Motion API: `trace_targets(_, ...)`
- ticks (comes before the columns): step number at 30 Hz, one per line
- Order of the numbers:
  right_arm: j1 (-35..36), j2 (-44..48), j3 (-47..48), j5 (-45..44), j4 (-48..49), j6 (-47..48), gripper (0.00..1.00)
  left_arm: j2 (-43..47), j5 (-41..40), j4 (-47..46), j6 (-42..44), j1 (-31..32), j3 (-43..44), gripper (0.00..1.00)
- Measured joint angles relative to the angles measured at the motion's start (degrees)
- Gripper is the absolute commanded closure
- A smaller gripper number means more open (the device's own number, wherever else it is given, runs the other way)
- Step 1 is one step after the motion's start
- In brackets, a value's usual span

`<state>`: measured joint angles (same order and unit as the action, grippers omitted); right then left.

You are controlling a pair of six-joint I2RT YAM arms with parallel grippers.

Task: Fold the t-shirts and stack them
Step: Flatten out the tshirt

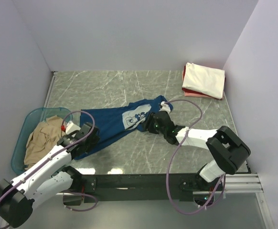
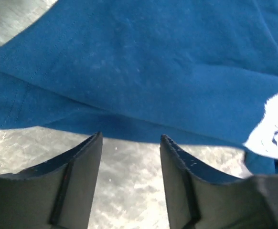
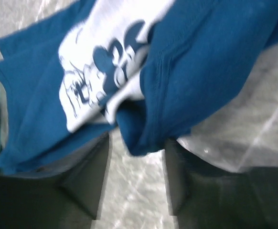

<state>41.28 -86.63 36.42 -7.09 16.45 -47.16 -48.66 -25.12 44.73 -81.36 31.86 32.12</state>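
Navy blue cloth t-shirt with a pale mouse print (image 1: pixel 111 125) lies on the grey marbled bench (image 1: pixel 144 152), long axis near-left to far-right. The left tool (image 2: pixel 131 139) is at its near-left end, parted and empty, while the right tool (image 3: pixel 138 143), also parted, straddles a far-right fold.
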Motion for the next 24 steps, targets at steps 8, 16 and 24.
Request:
trace_targets(8,-0.04,-1.70,4.07,-2.34,-2.91,0.44,1.00,-11.87,-2.82,-4.00,0.79,-3.56,1.16,0.38)
trace_targets(16,-4.74,16.15,4.00,-5.44,-16.11,2.97,1.00,-21.73,-2.64,-8.85,6.05,-11.89,6.95,0.40)
trace_targets(24,-12.22,28.55,6.03,-4.17,-27.89,7.54,1.00,-37.75,-2.56,-11.67,9.27,-15.21,21.29,0.43)
